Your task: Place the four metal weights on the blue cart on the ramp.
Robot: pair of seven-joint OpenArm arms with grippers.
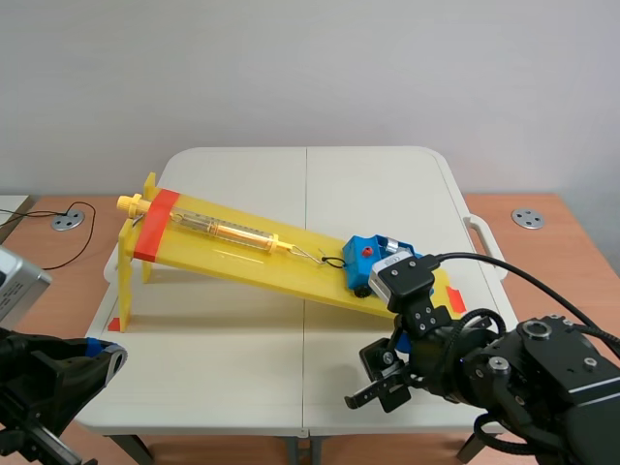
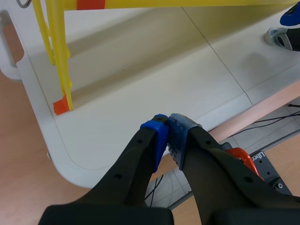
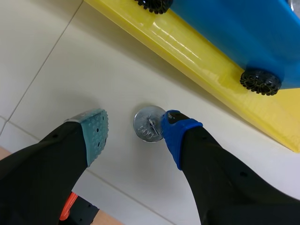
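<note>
One weight (image 3: 149,123) lies flat on the table (image 3: 61,70) just beside the low edge of the ramp (image 3: 187,47). The cart (image 3: 234,28) sits above it on the ramp's low end. The right gripper (image 3: 133,129) is partly open around the weight, with its blue pad (image 3: 174,133) against the rim. The left gripper (image 2: 168,136), pinched shut on nothing, hangs over the table edge out from the ramp's raised end.

Facing 12 o'clock over the table (image 1: 387,184) from afar; peering down close from 7 and 5 o'clock, sharing the yellow ramp (image 1: 291,269).
</note>
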